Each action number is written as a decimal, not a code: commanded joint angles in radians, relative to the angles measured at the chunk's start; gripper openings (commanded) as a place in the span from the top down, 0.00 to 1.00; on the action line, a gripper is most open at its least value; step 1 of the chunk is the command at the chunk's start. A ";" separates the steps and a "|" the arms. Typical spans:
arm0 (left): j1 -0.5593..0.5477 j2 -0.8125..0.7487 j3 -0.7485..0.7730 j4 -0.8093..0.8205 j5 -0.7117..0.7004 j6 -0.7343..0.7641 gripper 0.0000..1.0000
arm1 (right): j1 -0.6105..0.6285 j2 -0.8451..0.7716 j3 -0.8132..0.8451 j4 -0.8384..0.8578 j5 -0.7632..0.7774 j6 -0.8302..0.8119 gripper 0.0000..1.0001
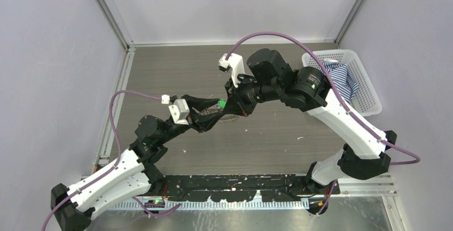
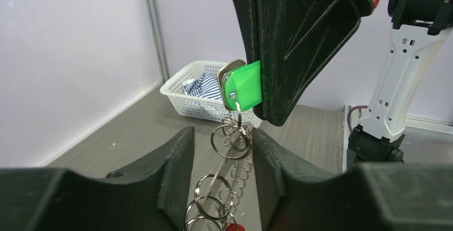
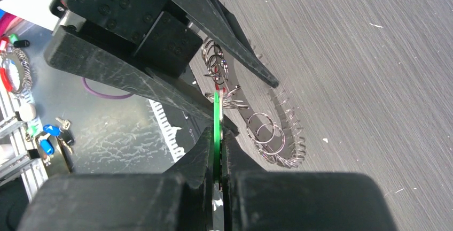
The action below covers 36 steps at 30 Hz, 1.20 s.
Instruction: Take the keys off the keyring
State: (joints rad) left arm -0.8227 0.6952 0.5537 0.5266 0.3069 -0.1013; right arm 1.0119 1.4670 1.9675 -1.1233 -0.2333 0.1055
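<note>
The key with the green head (image 1: 220, 103) is pinched flat between my right gripper's (image 3: 216, 135) fingers. It shows bright in the left wrist view (image 2: 244, 85) and edge-on in the right wrist view (image 3: 216, 110). Below it hang several small silvery split rings (image 2: 231, 141), then the keyring with its long coil of silvery wire (image 3: 288, 146), held above the table over its toothed shadow. My left gripper (image 2: 223, 135) is open. Its fingers (image 3: 107, 65) stand on either side of the hanging rings without pinching them. A red bit (image 2: 235, 227) shows at the chain's lower end.
A white basket (image 1: 368, 89) with a blue striped cloth (image 1: 342, 76) stands at the back right and shows in the left wrist view (image 2: 184, 100). Loose blue-headed keys (image 3: 48, 135) lie beyond the table's near edge. Grey walls and metal posts close in the table.
</note>
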 commanded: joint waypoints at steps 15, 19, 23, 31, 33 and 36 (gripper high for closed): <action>-0.003 -0.013 0.062 -0.083 -0.047 0.092 1.00 | 0.020 -0.039 0.023 0.092 0.134 0.017 0.99; -0.025 -0.040 0.039 -0.073 -0.034 0.223 0.99 | 0.019 -0.016 0.053 0.061 0.246 0.029 0.99; -0.067 -0.052 0.030 -0.059 -0.034 0.307 1.00 | 0.014 0.022 0.092 0.019 0.354 0.045 0.99; -0.136 -0.073 0.058 -0.096 -0.092 0.422 1.00 | -0.003 0.056 0.098 -0.051 0.389 0.055 0.99; -0.136 -0.079 0.056 -0.086 -0.090 0.424 1.00 | -0.018 0.056 0.085 -0.063 0.371 0.055 0.99; -0.136 -0.082 0.060 -0.106 -0.085 0.444 1.00 | -0.019 0.043 0.072 -0.045 0.302 0.038 0.99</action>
State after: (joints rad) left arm -0.9409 0.6598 0.5789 0.3759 0.1776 0.2958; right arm 1.0412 1.5398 2.0373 -1.1988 -0.0246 0.1604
